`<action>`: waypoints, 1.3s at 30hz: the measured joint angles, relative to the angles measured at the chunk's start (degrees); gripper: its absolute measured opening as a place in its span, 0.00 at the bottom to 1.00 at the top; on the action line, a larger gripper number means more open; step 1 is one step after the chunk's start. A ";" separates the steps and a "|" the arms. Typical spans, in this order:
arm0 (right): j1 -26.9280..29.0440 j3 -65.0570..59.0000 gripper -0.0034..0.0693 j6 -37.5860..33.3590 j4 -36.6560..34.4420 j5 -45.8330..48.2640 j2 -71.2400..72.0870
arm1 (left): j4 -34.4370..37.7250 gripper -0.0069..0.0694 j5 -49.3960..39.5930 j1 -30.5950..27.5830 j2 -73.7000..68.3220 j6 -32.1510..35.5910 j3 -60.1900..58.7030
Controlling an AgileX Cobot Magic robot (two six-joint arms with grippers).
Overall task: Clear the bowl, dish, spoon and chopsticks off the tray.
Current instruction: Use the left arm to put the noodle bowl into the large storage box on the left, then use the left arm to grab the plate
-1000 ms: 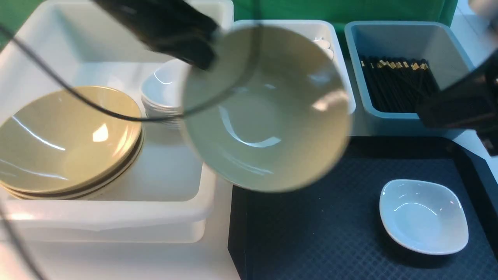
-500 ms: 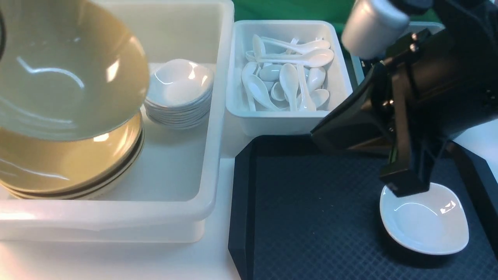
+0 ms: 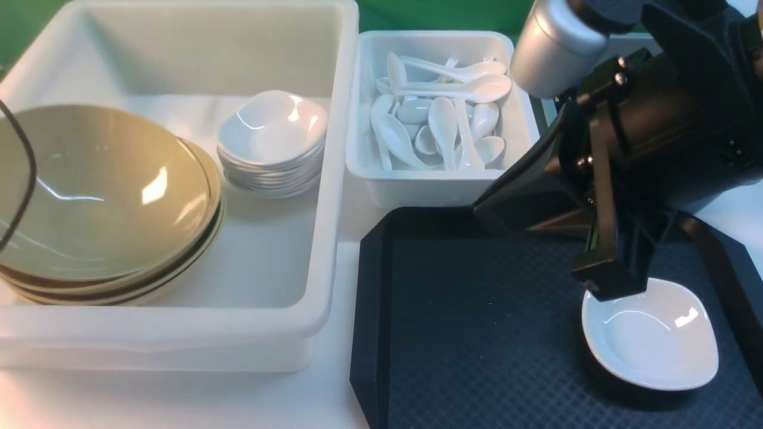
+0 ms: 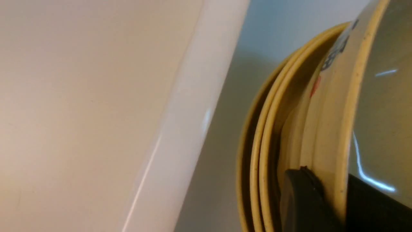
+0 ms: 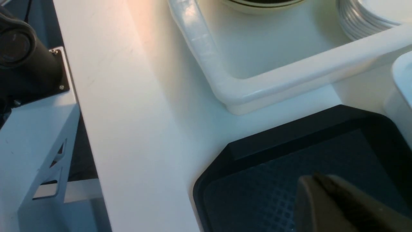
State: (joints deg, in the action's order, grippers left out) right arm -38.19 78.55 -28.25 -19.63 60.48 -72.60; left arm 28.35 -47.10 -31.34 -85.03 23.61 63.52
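The olive-tan bowl (image 3: pixel 101 190) lies on top of a stack of like bowls in the big white tub (image 3: pixel 334 179). In the left wrist view my left gripper (image 4: pixel 334 206) is shut on this bowl's rim (image 4: pixel 338 129), one finger outside and one inside. The left gripper is out of the front view. The white dish (image 3: pixel 656 339) sits on the black tray (image 3: pixel 477 333) at its right. My right gripper (image 3: pixel 608 283) hangs high over the tray, fingers together and empty; it also shows in the right wrist view (image 5: pixel 317 180). No spoon or chopsticks lie on the tray.
A stack of small white dishes (image 3: pixel 271 143) stands in the big tub beside the bowls. A small white tub (image 3: pixel 441 185) with several white spoons stands behind the tray. My right arm (image 3: pixel 656 131) hides what lies behind the tray's right side.
My left gripper carried the bowl from above the tray leftward and down onto the stack. My right arm moved a little leftward, high over the tray.
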 joint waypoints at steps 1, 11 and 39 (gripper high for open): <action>0.00 0.00 0.11 0.00 0.00 0.00 0.00 | 0.00 0.20 -0.06 0.00 -0.11 0.00 -0.08; 0.00 0.00 0.11 -1.20 0.80 0.19 0.00 | -7.19 0.71 -0.20 0.00 0.79 -0.42 -0.44; 8.45 -14.95 0.11 28.25 36.23 11.70 23.96 | -11.89 0.69 1.14 76.61 -18.74 -13.85 24.16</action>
State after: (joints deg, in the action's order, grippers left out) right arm -29.74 63.60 0.00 16.60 72.18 -48.64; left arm 16.46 -45.96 45.28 -103.78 9.76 87.69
